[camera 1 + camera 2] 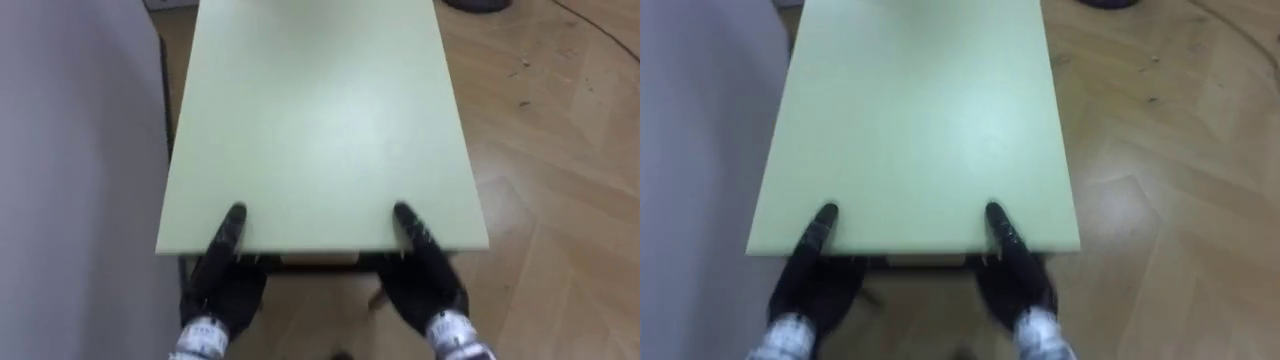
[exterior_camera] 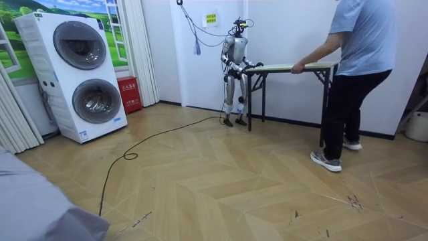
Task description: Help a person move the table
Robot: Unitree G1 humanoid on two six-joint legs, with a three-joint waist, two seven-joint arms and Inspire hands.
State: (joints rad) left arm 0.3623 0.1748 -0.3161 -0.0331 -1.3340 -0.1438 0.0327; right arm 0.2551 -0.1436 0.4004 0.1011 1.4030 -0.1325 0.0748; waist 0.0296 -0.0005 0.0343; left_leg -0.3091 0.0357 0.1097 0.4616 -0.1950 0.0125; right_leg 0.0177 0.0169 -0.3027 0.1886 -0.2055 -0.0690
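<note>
Bench (image 1: 320,120) by the wall (image 2: 287,33), person (image 2: 358,60) at far end; left robot hand (image 1: 225,280) and right robot hand (image 1: 425,275) clamp its near edge, thumbs on top. Carry apparently in hand; next needs matched steps.

— What sort of place is this?
— A home-style laundry room, set up as a test space. At the room view's left, two stacked white front-loading laundry machines (image 2: 83,77) stand with a small red box (image 2: 128,94) just beside them.
— What else looks homely?
— Long white curtains (image 2: 137,50) hang by the far wall, a green landscape poster (image 2: 70,5) shows behind the machines, and a herringbone wooden floor (image 2: 221,181) runs throughout.
— And the test side?
— Bare white walls (image 2: 287,27), and a pale green rectangular desk (image 1: 320,110) on thin black legs at the far wall.
</note>
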